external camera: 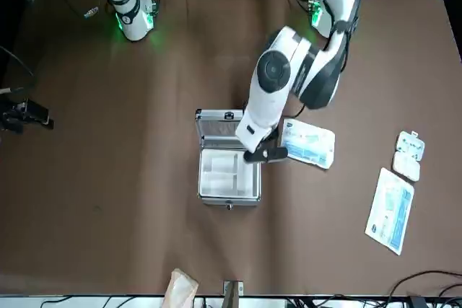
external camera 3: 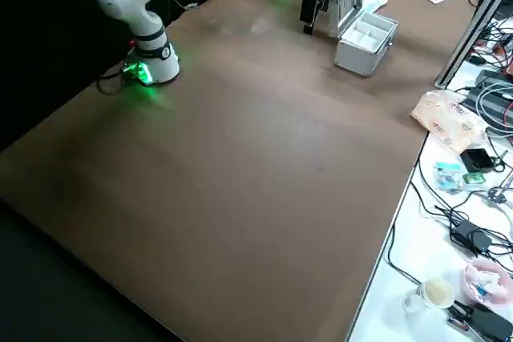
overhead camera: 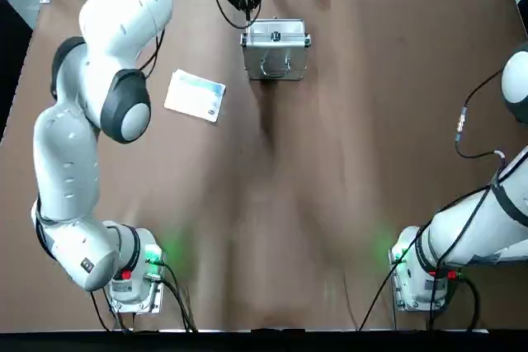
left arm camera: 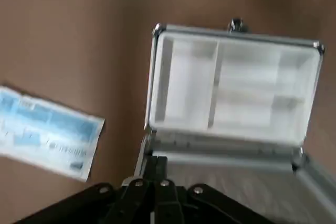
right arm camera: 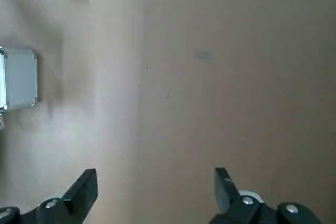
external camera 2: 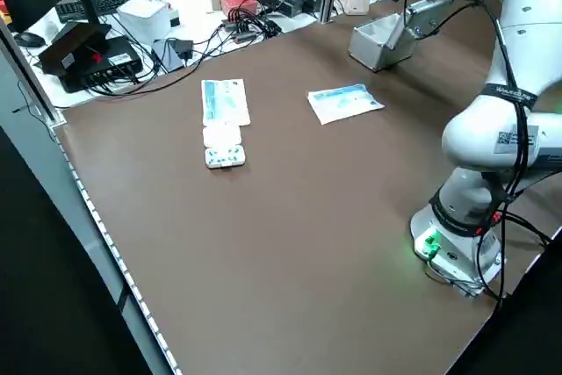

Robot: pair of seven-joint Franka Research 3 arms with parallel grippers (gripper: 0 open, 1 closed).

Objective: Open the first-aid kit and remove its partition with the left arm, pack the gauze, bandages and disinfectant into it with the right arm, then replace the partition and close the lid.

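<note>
First-aid kit (external camera: 250, 200), small, boxy, silver aluminium with metal edging. Location: far part of the table, near the middle of its width, standing upright.

Progress: flat silver metal lid (external camera: 216, 130) open, tipped back towards the robot's side. Shallow white plastic partition (left arm camera: 191, 85) seated in the case; its removal is judged the next step. Left to do: lift it out, pack the supplies, refit it, close the lid.

Condition: partition divided into compartments, nothing visible in them; front latch (left arm camera: 237, 25) on the rim opposite the hinge; wire loop handle (overhead camera: 276, 70) on the lid's outer face.

Left gripper, black (left arm camera: 156, 163): at the side edge of the opened lid, fingers together; whether they touch the lid, cannot tell.

Right gripper, black (right arm camera: 156, 174): parked above the table's right side, well apart from the kit, fingers spread, nothing between them.

Supplies, outside the kit: one flat blue-white pack (external camera: 308, 142) near it, on the robot's left; a second blue-white pack (external camera: 390, 210) farther left, a small white box (external camera: 408, 155) beside it. Disinfectant: cannot be made out.
</note>
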